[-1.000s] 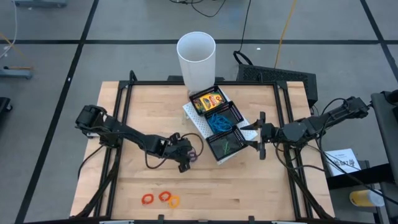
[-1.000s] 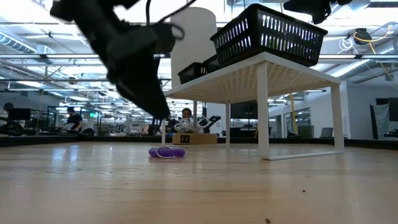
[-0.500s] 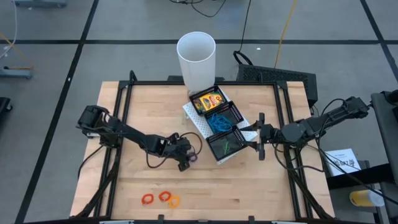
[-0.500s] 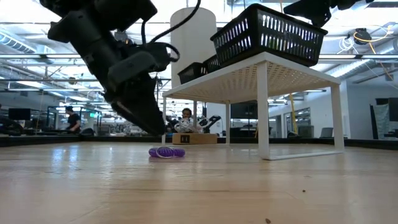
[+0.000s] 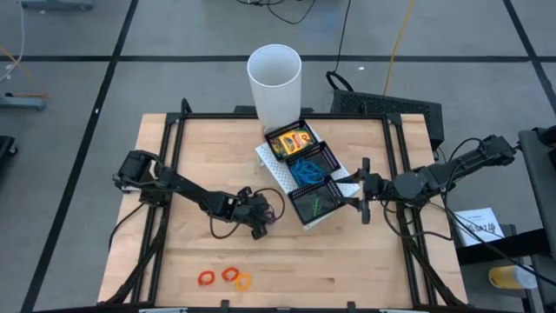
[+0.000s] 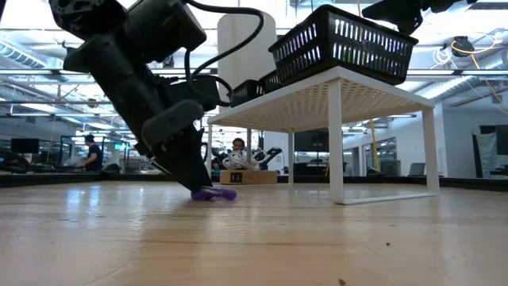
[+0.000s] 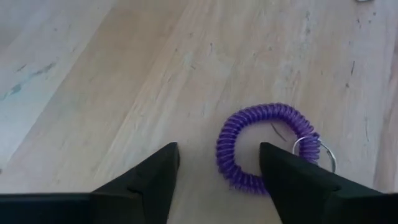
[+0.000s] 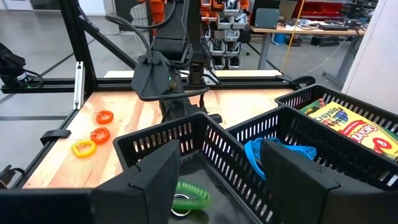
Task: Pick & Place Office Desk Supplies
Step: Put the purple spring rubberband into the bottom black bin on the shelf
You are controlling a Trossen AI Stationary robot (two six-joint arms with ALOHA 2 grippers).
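Left gripper [image 7: 217, 180], jaws spread, is low over the purple coil band [image 7: 267, 149] at lower centre of the left wrist view, apparently off-centre; shift sideways before closing so both fingers straddle the coil.

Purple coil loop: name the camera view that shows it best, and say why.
The left wrist view: the purple coil loop lies right of centre, partly overlapped by the left gripper's right finger, metal ring visible. The low view shows it edge-on, the high view only a speck; the right wrist view hides it.
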